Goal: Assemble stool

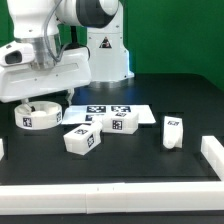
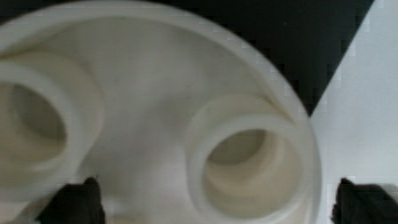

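The round white seat (image 1: 38, 114) lies on the black table at the exterior view's left, with a tag on its side. My gripper (image 1: 39, 101) hangs right over it. In the wrist view the seat (image 2: 160, 110) fills the picture, showing two round sockets. My gripper (image 2: 219, 203) is open, one dark fingertip (image 2: 75, 201) on each side, with the seat's surface between them. I cannot tell whether the fingers touch it. Three white block legs lie loose: one (image 1: 82, 139) in front, one (image 1: 121, 123) in the middle, one (image 1: 172, 131) upright to the right.
The marker board (image 1: 105, 110) lies flat behind the legs. White border rails run along the front (image 1: 110, 191) and the right (image 1: 213, 154) of the table. The robot base (image 1: 105, 50) stands at the back.
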Motion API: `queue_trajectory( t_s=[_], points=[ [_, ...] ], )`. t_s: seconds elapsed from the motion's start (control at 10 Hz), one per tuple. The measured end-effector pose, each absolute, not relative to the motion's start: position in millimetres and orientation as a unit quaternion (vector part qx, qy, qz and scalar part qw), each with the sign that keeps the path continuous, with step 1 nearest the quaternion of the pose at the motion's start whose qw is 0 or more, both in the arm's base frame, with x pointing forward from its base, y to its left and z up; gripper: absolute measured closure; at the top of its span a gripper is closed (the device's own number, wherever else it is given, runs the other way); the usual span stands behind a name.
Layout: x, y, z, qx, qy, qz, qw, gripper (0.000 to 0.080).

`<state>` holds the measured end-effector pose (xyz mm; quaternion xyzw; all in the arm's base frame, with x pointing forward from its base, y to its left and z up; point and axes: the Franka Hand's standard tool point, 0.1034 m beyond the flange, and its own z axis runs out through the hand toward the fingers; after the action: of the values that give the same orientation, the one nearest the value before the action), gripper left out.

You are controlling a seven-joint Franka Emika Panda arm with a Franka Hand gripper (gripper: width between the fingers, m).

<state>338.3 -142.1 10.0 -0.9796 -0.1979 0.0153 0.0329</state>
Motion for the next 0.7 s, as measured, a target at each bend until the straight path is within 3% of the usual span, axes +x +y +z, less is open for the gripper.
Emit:
queue_trajectory(
  t_s=[0.3,0.4,0.5,0.7],
  points=[
    [340.0,-145.4,8.3,-0.979,-0.201,0.009,0.024,0.0150],
    [339.9,-145.3,8.1,-0.980,-0.200,0.009,0.024,0.0279],
    [339.7,-145.2,8.0,-0.980,-0.200,0.009,0.025,0.0279],
    [339.7,-145.3,7.8,-0.979,-0.200,0.010,0.025,0.0549]
  ],
)
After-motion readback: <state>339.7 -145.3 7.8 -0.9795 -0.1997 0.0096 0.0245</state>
